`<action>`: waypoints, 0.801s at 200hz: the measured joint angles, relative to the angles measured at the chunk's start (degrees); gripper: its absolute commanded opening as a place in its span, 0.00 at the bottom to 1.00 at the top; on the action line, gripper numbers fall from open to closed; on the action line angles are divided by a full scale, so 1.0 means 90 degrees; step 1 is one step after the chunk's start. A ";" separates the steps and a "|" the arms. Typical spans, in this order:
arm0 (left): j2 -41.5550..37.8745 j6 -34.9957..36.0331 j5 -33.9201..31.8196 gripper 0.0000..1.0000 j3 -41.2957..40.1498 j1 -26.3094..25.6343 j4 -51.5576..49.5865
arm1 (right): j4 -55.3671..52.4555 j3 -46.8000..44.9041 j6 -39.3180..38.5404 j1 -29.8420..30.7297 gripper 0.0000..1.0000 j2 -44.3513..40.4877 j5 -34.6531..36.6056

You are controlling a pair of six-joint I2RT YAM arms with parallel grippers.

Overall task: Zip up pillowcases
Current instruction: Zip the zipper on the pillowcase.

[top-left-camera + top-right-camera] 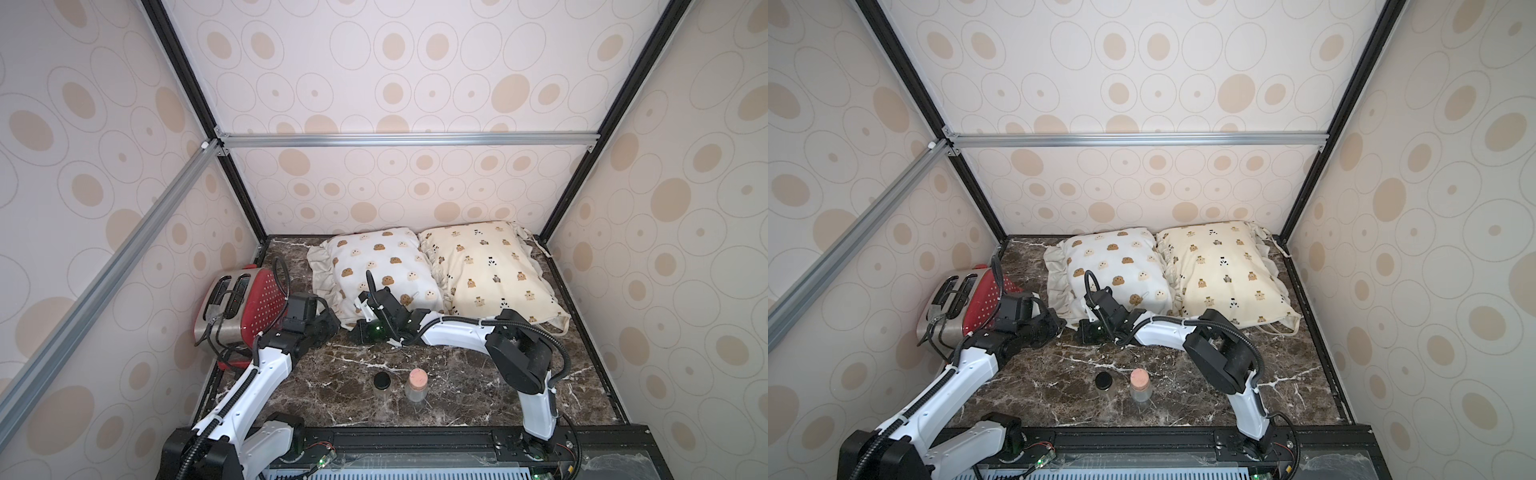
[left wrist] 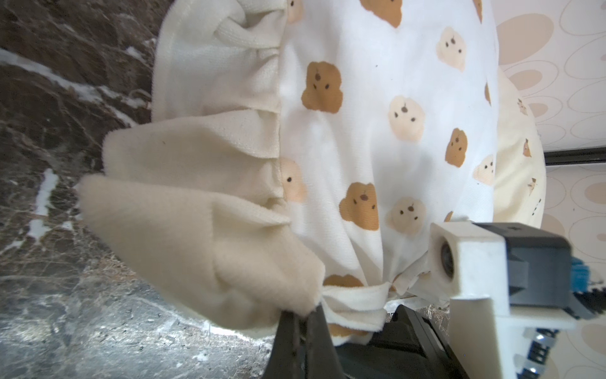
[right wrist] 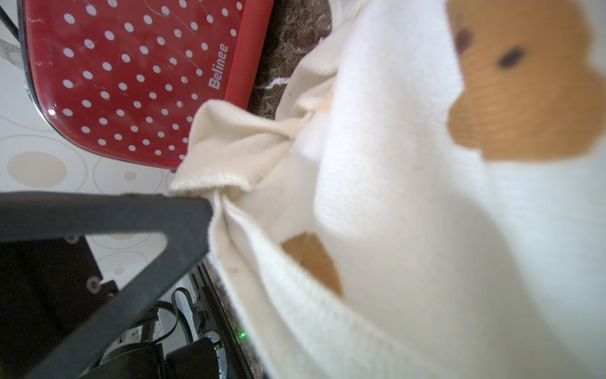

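Observation:
Two pillowcases lie side by side at the back of the table. The white one with brown and cream blobs point(image 1: 382, 266) point(image 1: 1117, 266) is on the left, the cream bear-print one point(image 1: 490, 266) point(image 1: 1225, 266) on the right. My left gripper point(image 2: 303, 315) point(image 1: 332, 322) is shut on the white pillowcase's point(image 2: 377, 131) front ruffle corner. Its finger point(image 3: 147, 213) shows pinching that cloth in the right wrist view. My right gripper point(image 1: 358, 330) sits at the same front edge, just right of the left one. White fabric point(image 3: 426, 197) drapes over its jaws and hides them.
A red dotted toaster point(image 1: 245, 303) point(image 3: 131, 75) stands at the left wall, close behind the left wrist. Two small jars, one black-lidded point(image 1: 381, 384) and one cork-topped point(image 1: 415, 384), stand on the marble table point(image 1: 457, 374) in front of the arms. Walls enclose three sides.

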 measured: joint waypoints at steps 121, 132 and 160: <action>0.0053 0.0240 0.0058 0.00 0.0100 0.0044 0.0136 | 0.0015 -0.0024 0.0085 -0.0005 0.34 -0.0005 -0.0175; 0.0061 0.0248 0.0075 0.00 0.0102 0.0044 0.0136 | 0.0032 -0.0022 0.0092 -0.0010 0.35 -0.0005 -0.0189; 0.0075 0.0270 0.0119 0.00 0.0104 0.0044 0.0136 | 0.0051 -0.0010 0.0097 -0.0012 0.35 -0.0005 -0.0211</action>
